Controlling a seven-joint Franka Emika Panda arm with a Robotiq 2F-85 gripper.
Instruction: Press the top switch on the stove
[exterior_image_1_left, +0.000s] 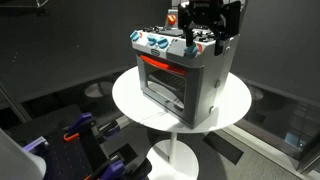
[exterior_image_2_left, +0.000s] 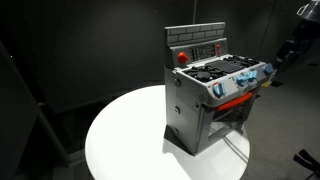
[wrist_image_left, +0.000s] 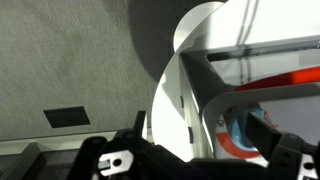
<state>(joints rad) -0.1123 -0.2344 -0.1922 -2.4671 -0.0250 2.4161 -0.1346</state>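
The stove (exterior_image_1_left: 180, 80) is a small grey toy oven with a red-orange door handle and blue-white knobs. It stands on a round white table (exterior_image_1_left: 135, 100) and shows in both exterior views (exterior_image_2_left: 200, 110). A red switch (exterior_image_2_left: 182, 57) sits on its raised dark back panel. My gripper (exterior_image_1_left: 207, 42) hovers by the knob end of the stove's top, fingers apart and empty. In an exterior view it is at the right edge (exterior_image_2_left: 285, 55). The wrist view shows the stove's side (wrist_image_left: 215, 85), one blue knob (wrist_image_left: 245, 135) and my dark fingers (wrist_image_left: 200, 150) low in the picture.
The table (exterior_image_2_left: 120, 140) has bare white surface in front of and beside the stove. Dark equipment with purple parts (exterior_image_1_left: 85, 140) stands on the floor below the table. A dark floor plate (wrist_image_left: 65, 117) lies on the grey carpet.
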